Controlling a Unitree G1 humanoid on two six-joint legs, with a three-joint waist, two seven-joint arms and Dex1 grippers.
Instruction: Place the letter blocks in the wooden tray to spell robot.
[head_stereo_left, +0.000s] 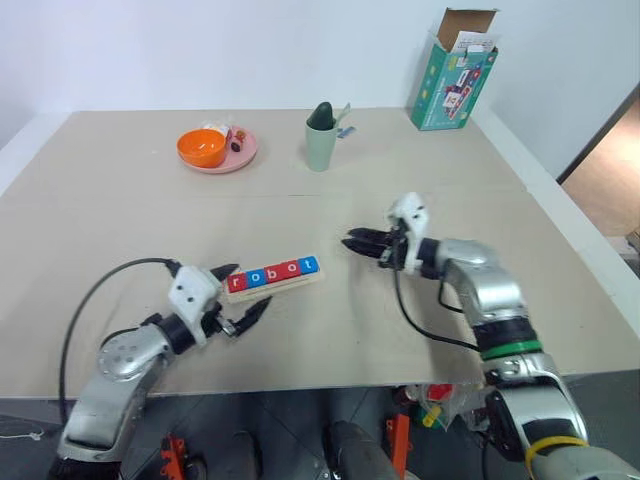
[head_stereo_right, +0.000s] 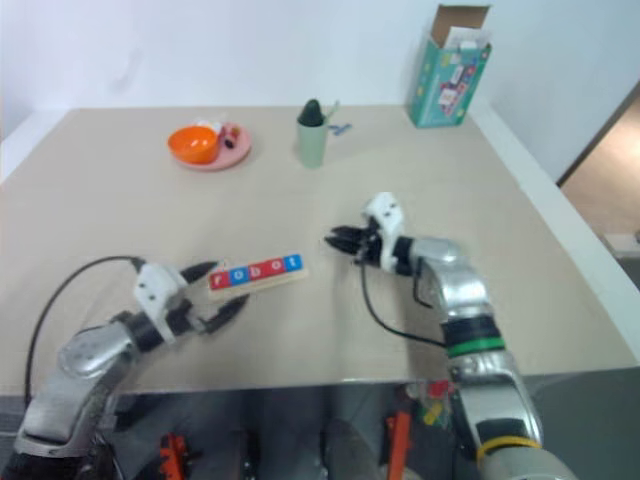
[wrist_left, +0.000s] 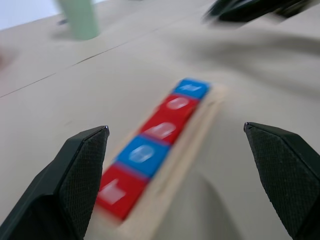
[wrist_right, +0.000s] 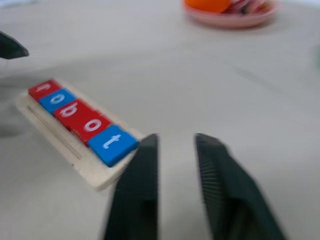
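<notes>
So all five letter blocks sit in the wooden tray mid-counter spelling robot, left pincer wide open, right pincer slightly parted, both empty, probably just retreat next.

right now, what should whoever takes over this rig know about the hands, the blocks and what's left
Left hand: open and empty, at the tray's left end, one finger on either side of it, not touching in the left wrist view.
Right hand: partly open, empty, in the air just off the tray's right end.
Wooden tray: on the table between the two hands, slightly angled.
Letter blocks: all five sit in the tray in a row and read r, o, b, o, t, coloured red, blue, red, red, blue.
Done: the word is spelled.
Left: probably nothing but drawing both hands clear without nudging the tray.
</notes>
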